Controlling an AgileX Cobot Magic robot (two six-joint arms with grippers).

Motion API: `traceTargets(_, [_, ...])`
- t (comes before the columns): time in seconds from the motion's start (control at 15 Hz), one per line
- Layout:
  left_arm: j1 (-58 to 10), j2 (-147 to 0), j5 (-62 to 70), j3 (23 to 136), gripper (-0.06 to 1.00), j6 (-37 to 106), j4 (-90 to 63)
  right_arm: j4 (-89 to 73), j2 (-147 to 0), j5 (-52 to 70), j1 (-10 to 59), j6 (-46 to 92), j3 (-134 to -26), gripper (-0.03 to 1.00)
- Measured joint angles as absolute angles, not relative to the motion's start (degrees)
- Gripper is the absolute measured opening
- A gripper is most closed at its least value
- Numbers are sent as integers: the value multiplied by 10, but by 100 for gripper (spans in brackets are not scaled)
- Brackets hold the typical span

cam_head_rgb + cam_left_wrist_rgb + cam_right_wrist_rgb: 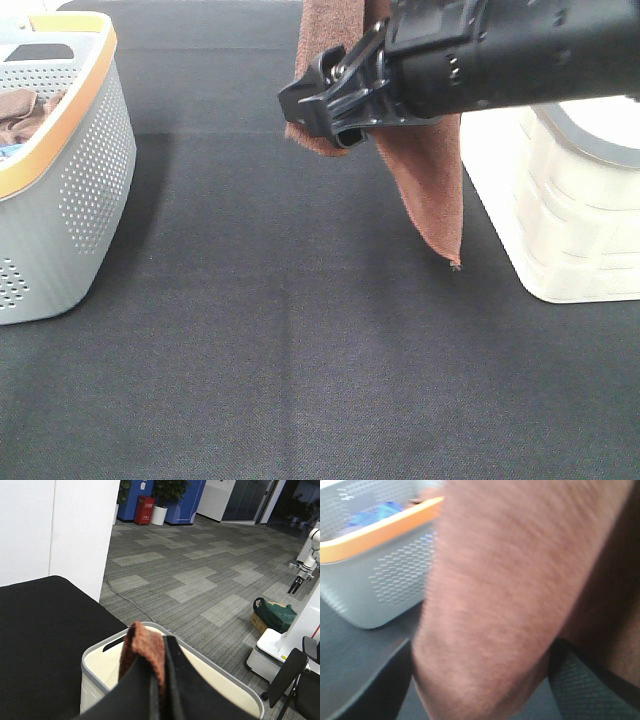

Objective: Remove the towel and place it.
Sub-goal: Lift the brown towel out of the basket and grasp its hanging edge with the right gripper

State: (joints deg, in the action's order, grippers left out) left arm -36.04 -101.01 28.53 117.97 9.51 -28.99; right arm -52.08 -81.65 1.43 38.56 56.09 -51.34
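Observation:
The reddish-brown towel hangs in the air between the two baskets, its lowest corner just above the black table. In the left wrist view my left gripper is shut on a fold of the towel, above the white basket; this gripper is above the top edge of the exterior view. My right gripper reaches in from the right, level with the hanging towel. In the right wrist view its fingers stand wide apart with the towel between them, filling most of the view.
A grey basket with an orange rim stands at the left and holds a bunched brown cloth; it also shows in the right wrist view. The white basket stands at the right. Black cloth covers the table.

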Motion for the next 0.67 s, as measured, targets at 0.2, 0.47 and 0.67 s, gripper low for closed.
traceTargets(0.2, [-360,-1010,285,1180,0,95,-290,-521,-838,-19,386,539,-513,72])
traceTargets(0.47, [-360,-1012,285,1180,0,95,-273,-523,-850,6,386,531,-513,72])
traceTargets(0.67, [-360,-1022,286,1180,0,95,-247,-537,-836,68,386,531,-515,72])
